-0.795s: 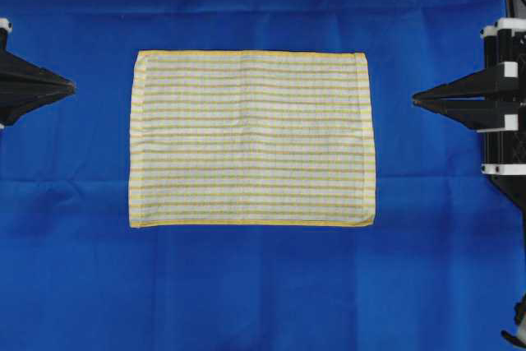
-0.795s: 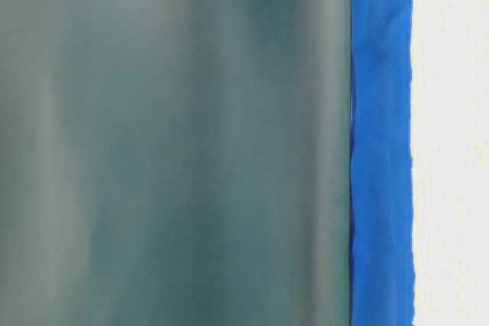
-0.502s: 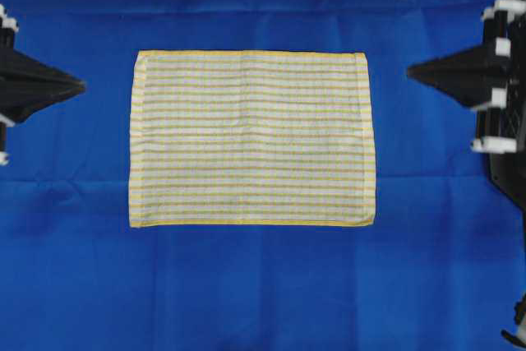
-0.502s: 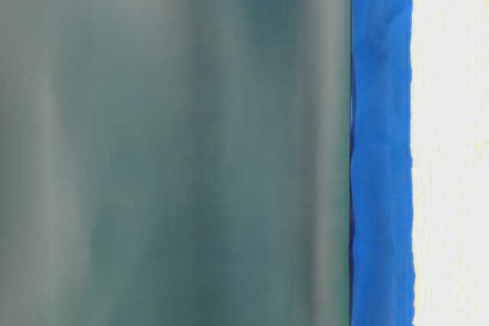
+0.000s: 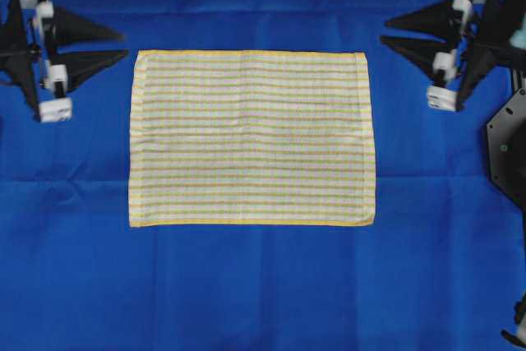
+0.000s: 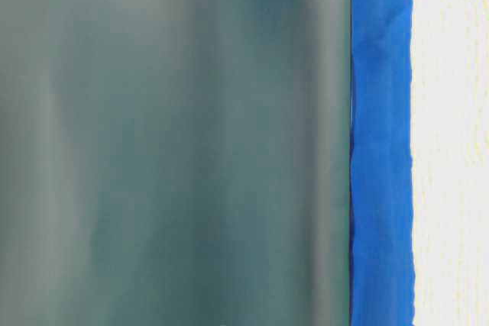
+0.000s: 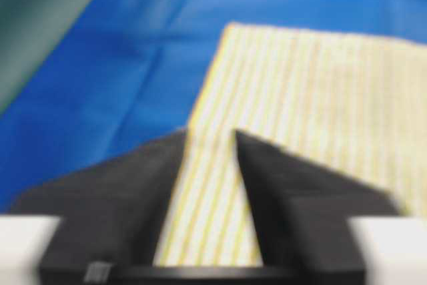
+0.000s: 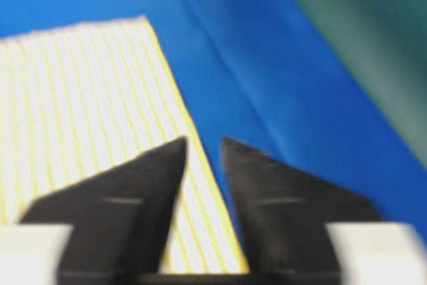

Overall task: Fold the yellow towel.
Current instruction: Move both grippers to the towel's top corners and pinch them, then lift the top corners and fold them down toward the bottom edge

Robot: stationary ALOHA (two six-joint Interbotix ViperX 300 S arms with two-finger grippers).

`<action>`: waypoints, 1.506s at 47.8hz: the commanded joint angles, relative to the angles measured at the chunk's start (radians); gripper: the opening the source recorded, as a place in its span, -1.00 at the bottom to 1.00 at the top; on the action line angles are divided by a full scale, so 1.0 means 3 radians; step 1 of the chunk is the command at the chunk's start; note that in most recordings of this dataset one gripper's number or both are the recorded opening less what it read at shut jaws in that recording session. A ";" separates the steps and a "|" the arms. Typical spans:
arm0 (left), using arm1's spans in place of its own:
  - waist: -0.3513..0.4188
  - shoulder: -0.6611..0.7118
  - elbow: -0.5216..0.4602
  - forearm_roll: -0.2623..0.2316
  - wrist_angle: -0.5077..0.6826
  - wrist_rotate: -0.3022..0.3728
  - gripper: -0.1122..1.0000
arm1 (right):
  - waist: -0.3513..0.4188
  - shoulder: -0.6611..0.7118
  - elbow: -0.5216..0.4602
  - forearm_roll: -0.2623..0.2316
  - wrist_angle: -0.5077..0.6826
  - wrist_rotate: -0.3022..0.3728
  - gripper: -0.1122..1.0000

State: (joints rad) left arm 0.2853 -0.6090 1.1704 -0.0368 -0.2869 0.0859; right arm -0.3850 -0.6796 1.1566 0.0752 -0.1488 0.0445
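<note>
The yellow towel [image 5: 251,138] lies flat and unfolded in the middle of the blue cloth [image 5: 263,285] covering the desk, so this looks like the approach before a first grasp: the left tool [image 5: 123,45] and right tool [image 5: 385,29] each sit spread and empty just outside the 2 far corners. The next move probably calls for lowering each one over its corner hem and pinching it. The wrist views show the towel's edge lined up between each tool's fingers, while the table-level view shows only a blurred grey-green surface, a blue strip and part of the towel.
</note>
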 commanded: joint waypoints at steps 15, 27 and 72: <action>0.0409 0.1089 -0.0072 -0.0015 -0.0619 -0.0026 0.66 | -0.0440 0.1263 -0.0153 0.0010 -0.0210 0.0005 0.43; 0.0522 0.1749 -0.0118 -0.0015 -0.0910 -0.0026 0.65 | -0.0465 0.1815 -0.0276 0.0015 -0.0286 0.0005 0.44; 0.0670 0.2245 -0.0251 -0.0020 -0.0665 -0.0005 -0.77 | -0.0470 0.2137 -0.0297 0.0148 -0.0409 0.0010 -0.70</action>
State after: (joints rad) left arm 0.4832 0.0813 1.1075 -0.0414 -0.4939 0.0798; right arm -0.5231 -0.0230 1.0769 0.1104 -0.2623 0.0460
